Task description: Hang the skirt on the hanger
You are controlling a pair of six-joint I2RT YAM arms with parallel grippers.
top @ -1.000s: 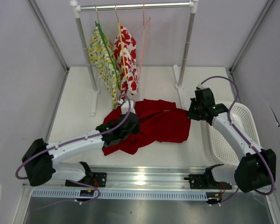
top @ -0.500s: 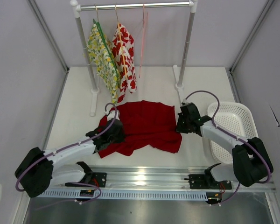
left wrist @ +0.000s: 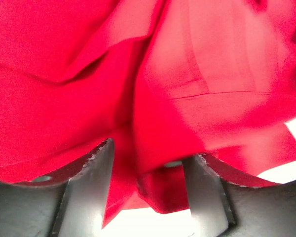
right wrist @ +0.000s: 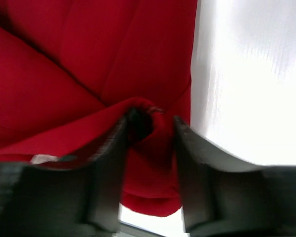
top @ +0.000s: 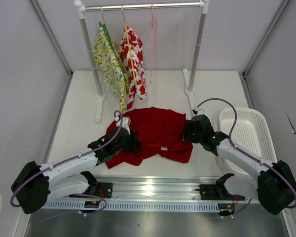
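White tabletop below a clothes rail: the deep-red skirt lies spread between the left gripper and right gripper, both with jaws parted around loose cloth. The pale pink hanger hangs on the rail.

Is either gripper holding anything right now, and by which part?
Nothing looks clamped: left gripper and right gripper stand open, skirt folds lying loose between the jaws.
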